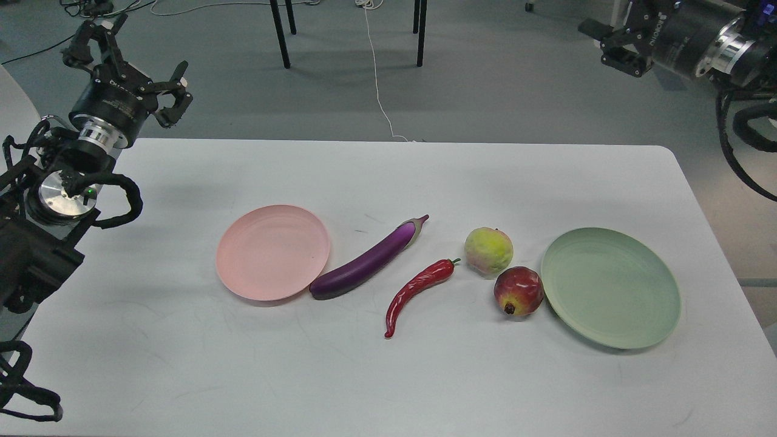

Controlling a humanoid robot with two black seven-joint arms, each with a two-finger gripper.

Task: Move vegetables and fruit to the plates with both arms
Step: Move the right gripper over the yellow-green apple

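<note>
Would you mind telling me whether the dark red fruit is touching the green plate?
Cannot tell. In the head view the dark red fruit sits right against the left rim of the green plate, with no visible gap, but overlap from this angle could hide one.

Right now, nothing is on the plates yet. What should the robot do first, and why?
Probably lower the right gripper toward the green-and-pink fruit. That gripper is already moving, open and holding nothing. The fruit lies near the green plate, on the right arm's side, so it looks like a short trip.
</note>
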